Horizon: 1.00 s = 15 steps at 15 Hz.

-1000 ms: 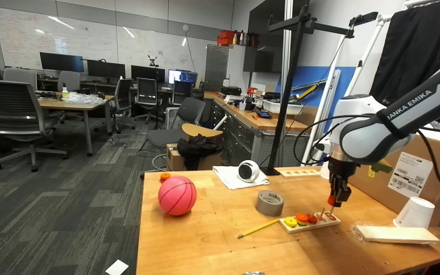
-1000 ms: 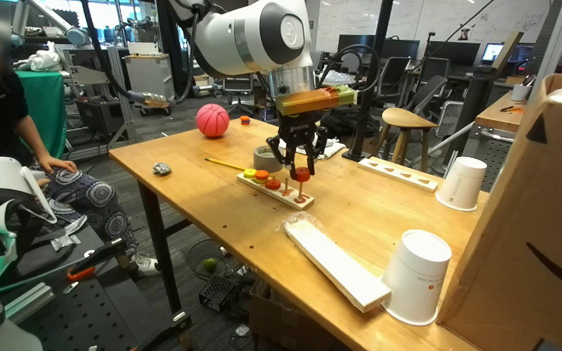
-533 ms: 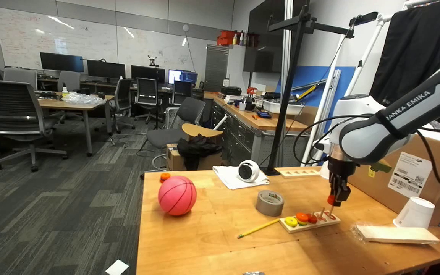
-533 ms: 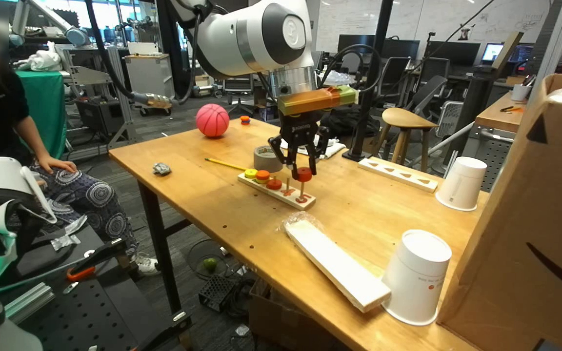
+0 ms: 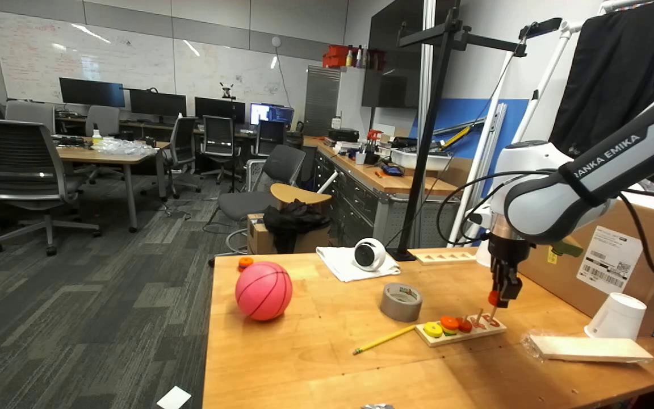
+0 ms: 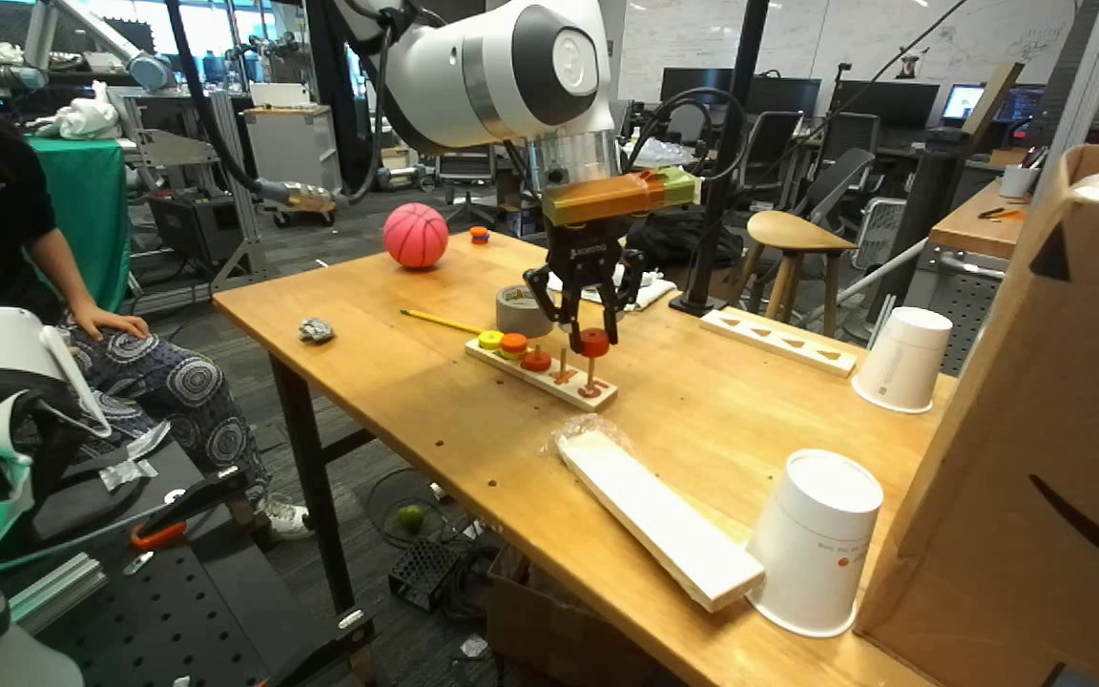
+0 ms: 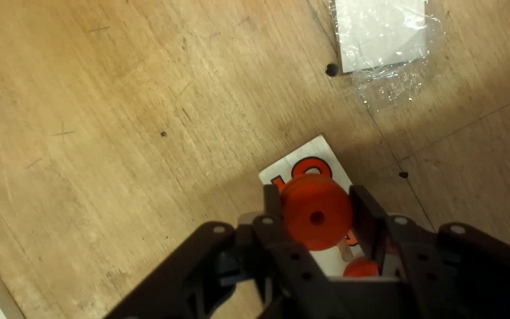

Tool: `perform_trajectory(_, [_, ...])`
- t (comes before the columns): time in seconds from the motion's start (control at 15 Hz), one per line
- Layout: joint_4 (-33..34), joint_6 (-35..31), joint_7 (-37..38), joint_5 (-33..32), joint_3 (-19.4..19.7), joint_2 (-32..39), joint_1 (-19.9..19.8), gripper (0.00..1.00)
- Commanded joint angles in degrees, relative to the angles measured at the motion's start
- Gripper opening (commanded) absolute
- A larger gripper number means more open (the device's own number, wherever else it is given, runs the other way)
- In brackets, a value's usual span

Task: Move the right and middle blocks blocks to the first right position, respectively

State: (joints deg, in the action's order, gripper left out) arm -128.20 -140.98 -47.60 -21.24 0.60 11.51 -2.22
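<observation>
Wooden table [image 5: 315, 363]: pink ball [image 5: 263, 291] sits near an edge; gray tape roll [image 5: 398, 309] near yellow pencil [image 5: 384, 341]. Round white device [image 5: 369, 254] rests on white cloth [image 5: 335, 260]. In an exterior view, two white cups [image 6: 817, 553] stand inverted near cardboard box [image 6: 1017, 429].

White-and-grey arm [image 6: 502, 81], black pincer [image 6: 594, 339]

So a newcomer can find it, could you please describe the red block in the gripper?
On the table with the pink ball lies a pegged board. Above its end marked 5, the gripper holds the red block. Unlike the lower red block, it is gripped.
</observation>
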Motion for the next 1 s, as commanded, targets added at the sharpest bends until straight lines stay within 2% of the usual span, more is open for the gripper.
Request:
perform_trajectory(0.0, [-0.42, 1.13, 0.12, 0.92, -0.3, -0.69, -0.22, 0.23])
perform_trajectory(0.27, [-0.55, 1.63, -0.16, 2.48, -0.6, -0.48, -0.33, 0.23])
perform_trajectory(0.53, [-0.37, 3.36, -1.24, 7.78, -1.11, -0.8, -0.79, 0.23])
perform_trajectory(0.93, [-0.37, 3.72, -0.95, 10.14, -0.95, -0.55, -0.72, 0.23])
